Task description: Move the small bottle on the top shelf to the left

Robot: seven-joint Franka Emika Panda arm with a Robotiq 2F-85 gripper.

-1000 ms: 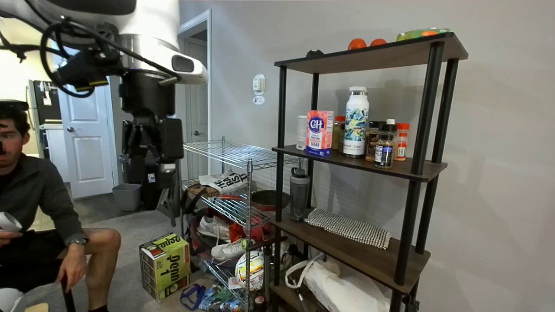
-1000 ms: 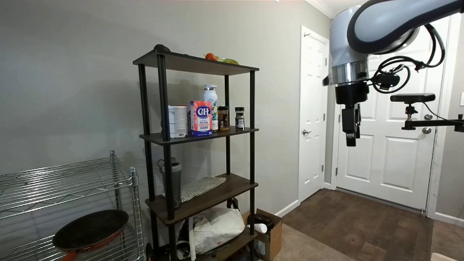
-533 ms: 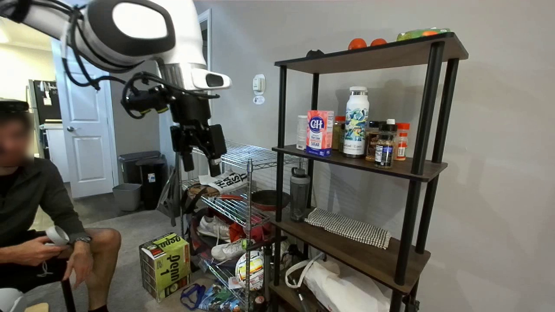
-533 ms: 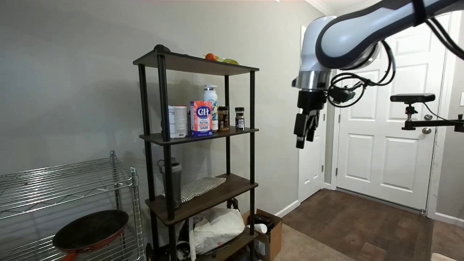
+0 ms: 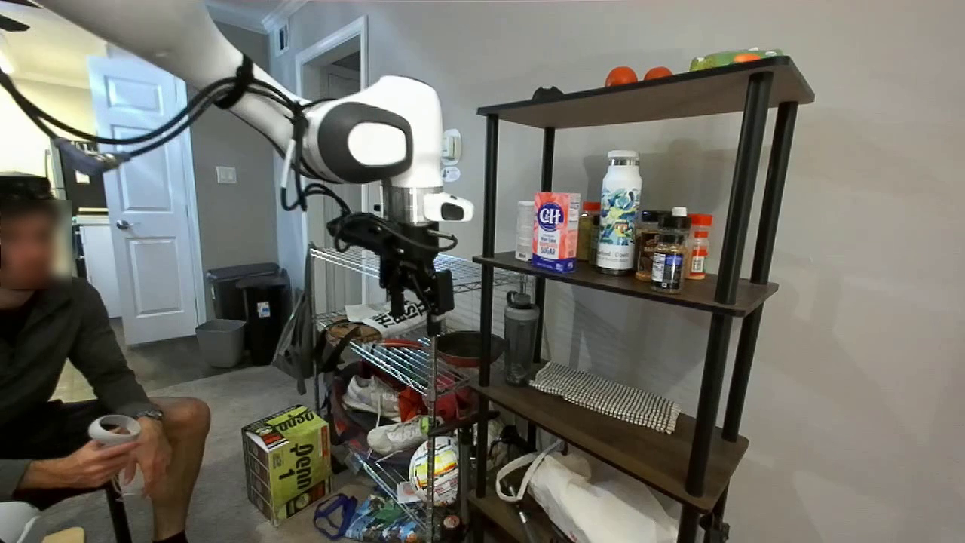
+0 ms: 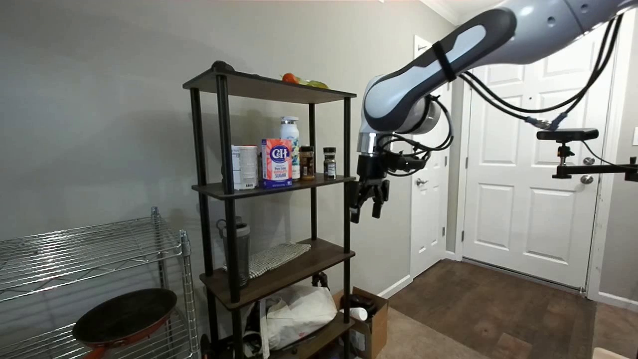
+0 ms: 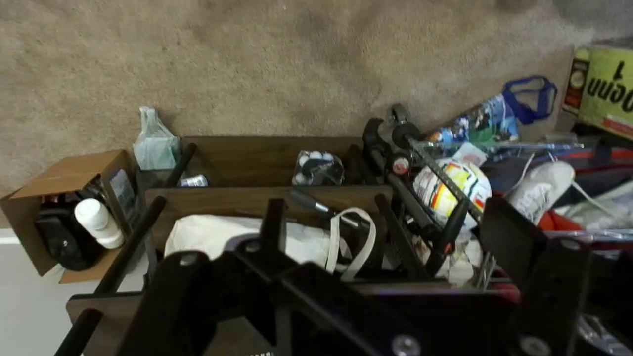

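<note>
Step's prob. the approach: gripper (image 6: 365,216) hangs spread & empty nr the rack (image 6: 225,129), while the small bottle (image 5: 668,264), prob. the dark-capped one in front, stands on the 2nd board (image 5: 595,279) down, so next = align & reach in.

home, carpet (image 7: 247,64), shoes (image 5: 398,436), frying pan (image 6: 124,316)

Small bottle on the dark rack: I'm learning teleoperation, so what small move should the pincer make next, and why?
Probably tilt the open pincer toward the dark rack: its fingers point down, while the small bottle stands on the shelf beneath the topmost board, so a level approach seems best.
</note>
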